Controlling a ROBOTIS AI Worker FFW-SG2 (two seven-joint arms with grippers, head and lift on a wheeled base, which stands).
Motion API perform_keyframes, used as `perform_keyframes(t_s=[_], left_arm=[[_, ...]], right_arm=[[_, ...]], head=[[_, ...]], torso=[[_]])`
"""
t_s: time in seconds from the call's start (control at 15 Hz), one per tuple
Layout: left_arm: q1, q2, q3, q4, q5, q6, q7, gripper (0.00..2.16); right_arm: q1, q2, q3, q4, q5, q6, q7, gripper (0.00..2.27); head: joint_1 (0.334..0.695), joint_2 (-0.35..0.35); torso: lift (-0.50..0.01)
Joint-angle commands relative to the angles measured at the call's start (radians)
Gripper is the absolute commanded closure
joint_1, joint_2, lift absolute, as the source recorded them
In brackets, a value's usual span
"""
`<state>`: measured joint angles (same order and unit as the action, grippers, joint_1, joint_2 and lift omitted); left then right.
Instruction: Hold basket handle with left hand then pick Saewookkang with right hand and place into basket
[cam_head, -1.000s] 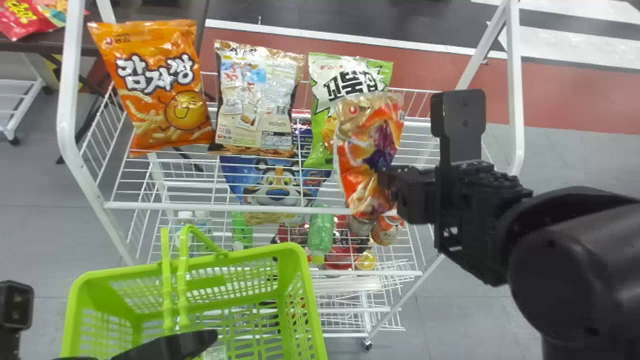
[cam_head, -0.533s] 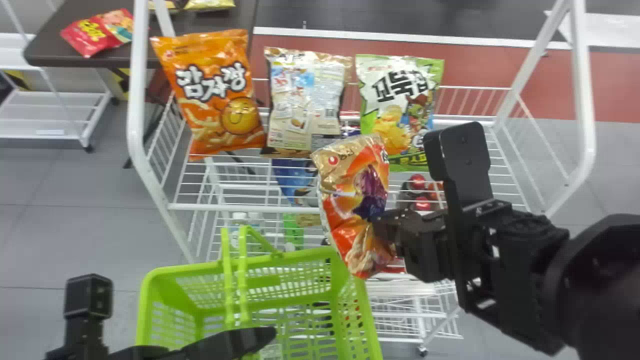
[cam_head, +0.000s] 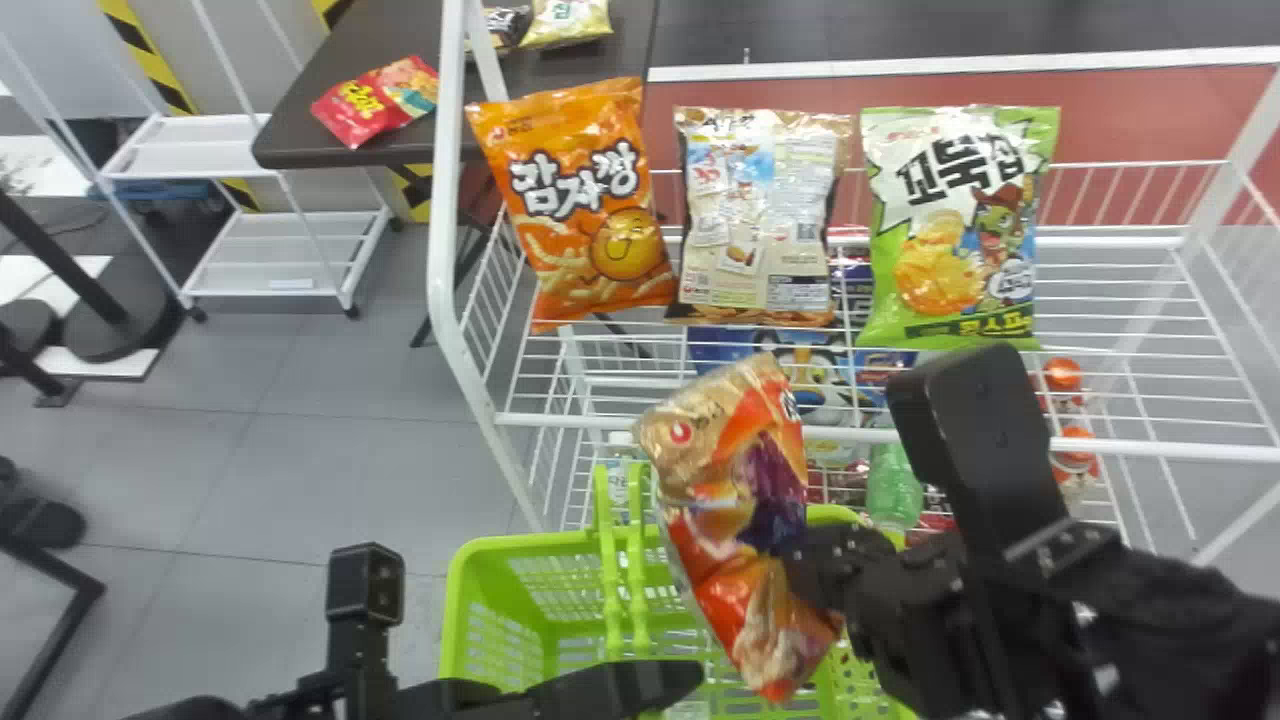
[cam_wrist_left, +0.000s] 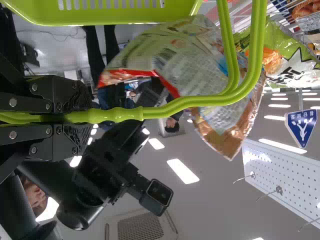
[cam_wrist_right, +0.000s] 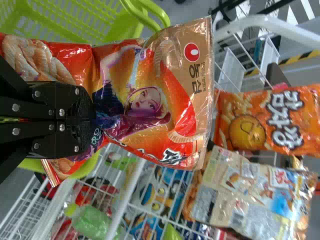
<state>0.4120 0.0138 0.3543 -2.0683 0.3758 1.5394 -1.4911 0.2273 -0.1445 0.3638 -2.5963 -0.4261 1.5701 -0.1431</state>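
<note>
Right gripper (cam_wrist_right: 92, 119): closed down on the side of the snack bag, low in the centre-right of the head view; its two black fingers pinch the film with little gap left between them.
Saewookkang (cam_head: 715, 480): hanging from that pinch, tilted, its lower end over the basket's opening in the lower centre of the head view; how far above the rim, one cannot tell.
Left gripper (cam_wrist_left: 87, 117): fingers drawn together around the green handle, at the left of its wrist view.
Basket handle (cam_wrist_left: 190, 102): raised, with the bag close by; whether they touch is unclear.
Basket (cam_head: 500, 548): bottom centre of the head view, just in front of the wire rack (cam_head: 1180, 450).
Rack top: orange bag (cam_head: 590, 200), a bag turned back to front (cam_head: 760, 220) and a green bag (cam_head: 960, 240) stand in a row across the upper middle and upper right.
Step in hand: bringing the bag over the opening, before release.
Snag risk: the raised handle stands beside the way down; a release too near it could leave the bag draped over the handle or rim.
Slip risk: slick film held at one side may let the bag swing or twist if the arm hurries.
Bump risk: lowering too close to the left fingers could jar the handle and tip the basket.
</note>
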Motion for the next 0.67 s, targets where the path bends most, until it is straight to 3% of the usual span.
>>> perform_keyframes(t_s=[0.0, 0.13, 0.2, 0.27, 0.33, 0.4, 0.6], left_arm=[[-0.006, 0.0, 0.0, 0.004, 0.0, 0.032, 0.0, 2.15], [-0.01, 0.002, 0.002, 0.011, 0.0, 0.032, 0.0, 2.15], [-0.013, 0.002, 0.002, 0.016, 0.0, 0.032, 0.0, 2.15], [-0.015, 0.002, 0.0, 0.017, 0.0, 0.032, 0.0, 2.15], [-0.015, 0.002, 0.0, 0.017, 0.0, 0.032, 0.0, 2.15], [-0.015, 0.002, 0.0, 0.019, 0.0, 0.032, 0.0, 2.15], [-0.019, 0.002, 0.0, 0.024, 0.0, 0.032, 0.0, 2.15]], right_arm=[[0.038, -0.007, 0.009, -0.008, -0.019, 0.002, -0.001, 2.24], [0.07, -0.02, 0.011, -0.008, -0.033, 0.002, -0.001, 2.24], [0.083, -0.027, 0.011, -0.007, -0.028, 0.002, -0.001, 2.07], [0.089, -0.037, 0.009, -0.007, -0.02, 0.002, 0.0, 1.52], [0.089, -0.041, 0.004, -0.007, -0.019, 0.002, 0.0, 0.5], [0.089, -0.044, -0.003, -0.008, -0.014, 0.002, 0.0, 0.0], [0.089, -0.047, -0.034, 0.004, -0.013, 0.002, 0.0, 0.06]], head=[[0.695, 0.193], [0.695, 0.223], [0.695, 0.229], [0.695, 0.234], [0.695, 0.236], [0.695, 0.228], [0.695, 0.202]], torso=[[-0.019], [-0.019], [-0.019], [-0.019], [-0.019], [-0.019], [-0.019]])
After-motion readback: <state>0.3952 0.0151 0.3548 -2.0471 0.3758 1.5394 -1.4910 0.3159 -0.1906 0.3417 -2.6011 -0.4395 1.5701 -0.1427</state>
